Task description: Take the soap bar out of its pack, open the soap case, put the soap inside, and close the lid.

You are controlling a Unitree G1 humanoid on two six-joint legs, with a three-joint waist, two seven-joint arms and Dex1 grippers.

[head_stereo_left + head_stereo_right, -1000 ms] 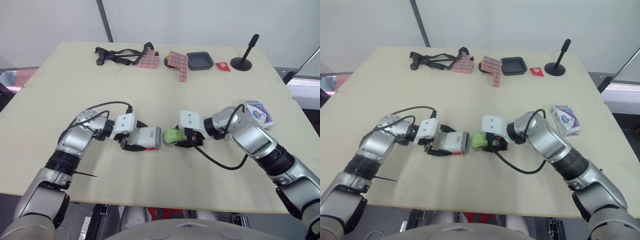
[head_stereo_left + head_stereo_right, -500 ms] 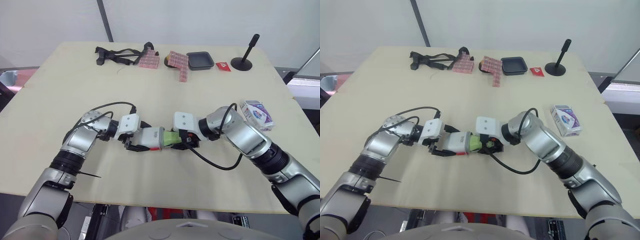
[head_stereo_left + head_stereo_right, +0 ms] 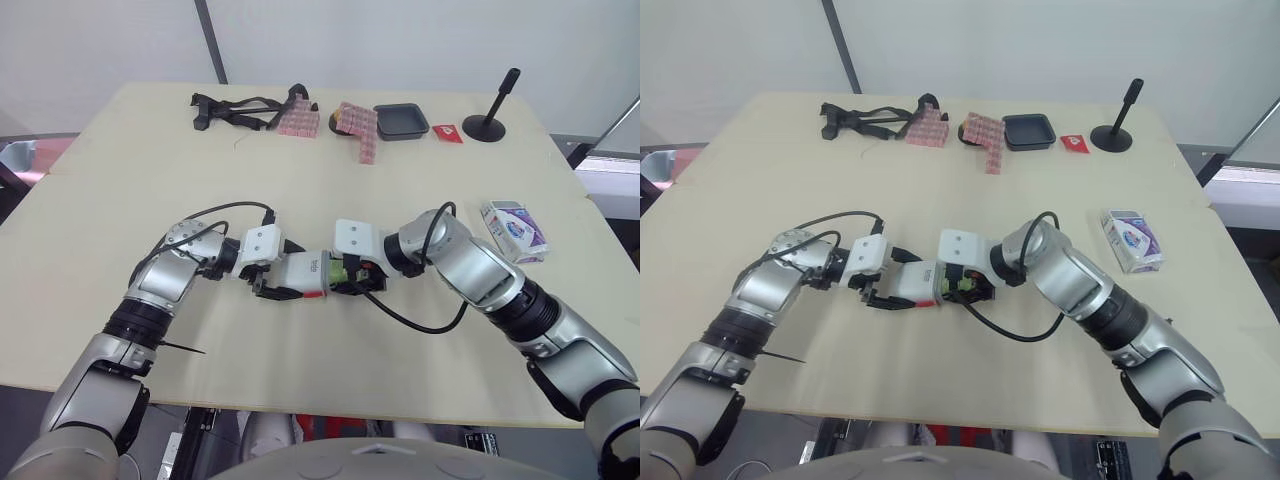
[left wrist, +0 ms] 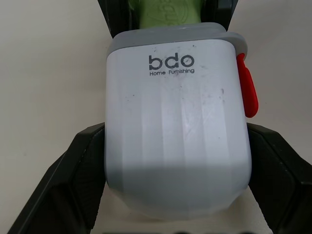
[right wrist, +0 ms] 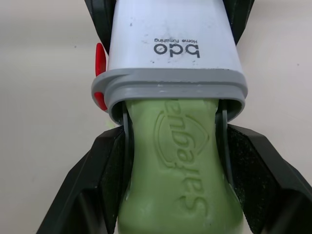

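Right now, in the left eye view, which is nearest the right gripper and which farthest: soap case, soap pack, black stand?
1. Soap case: right at the right gripper, on its left.
2. Soap pack: off to the right.
3. Black stand: far back, right.

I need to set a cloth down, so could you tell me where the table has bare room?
Crowded at the centre, where the left gripper holds the soap case and the right gripper the soap. Bare: the wide band between them and the far row, strap to stand; also the near edge. The soap pack lies at right.
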